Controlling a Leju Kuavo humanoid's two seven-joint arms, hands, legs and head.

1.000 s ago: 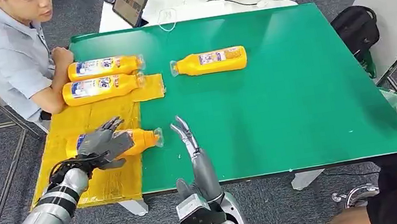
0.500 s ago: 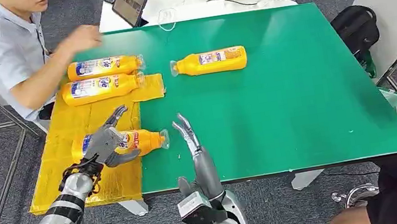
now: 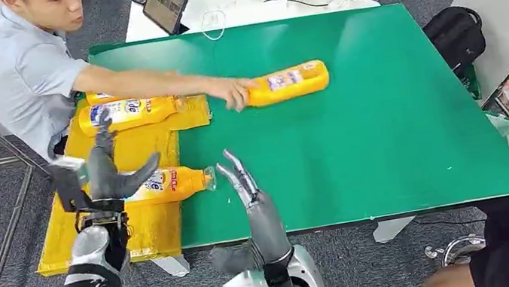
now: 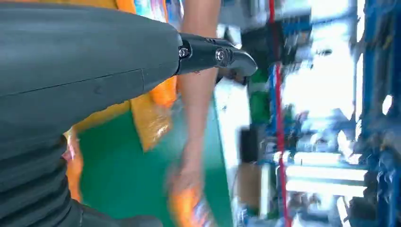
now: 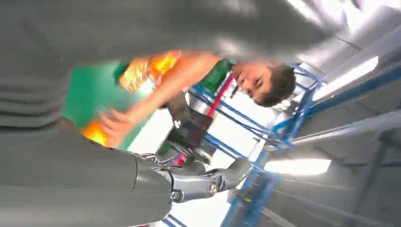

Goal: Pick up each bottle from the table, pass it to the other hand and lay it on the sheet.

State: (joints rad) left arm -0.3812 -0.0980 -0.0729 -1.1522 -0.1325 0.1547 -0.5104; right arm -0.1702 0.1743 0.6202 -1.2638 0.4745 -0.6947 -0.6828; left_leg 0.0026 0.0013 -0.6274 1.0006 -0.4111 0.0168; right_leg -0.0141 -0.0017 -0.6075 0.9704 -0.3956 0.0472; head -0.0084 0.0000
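Biggest worry right now is the person's hand (image 3: 232, 92) on the bottle (image 3: 287, 83) out in the middle of the green bench (image 3: 384, 116). That bottle lies on its side, well apart from both robot hands, and the reaching arm crosses right over the far end of the yellow sheet (image 3: 97, 228). If the robot goes for that bottle while the person is touching it, I'd guess either a bump with the arm or a grab at a bottle that's no longer where it was aimed.

Left hand (image 3: 110, 176) is raised above the near part of the sheet, fingers spread, holding nothing. Just past it a bottle (image 3: 170, 184) lies on its side, its body on the sheet and its cap end poking over the sheet's edge onto the green. It looks round, so a brush from that hand could probably roll it off the sheet.

Right hand (image 3: 246, 184) hangs over the near edge of the bench, fingers straight and slightly apart, empty too, close to that bottle's cap. A careless swing there could knock it.

Another bottle (image 3: 127, 114) lies at the far end of the sheet, with one more behind it partly hidden by the person's arm. Both wrist views are blurry, so no help there.
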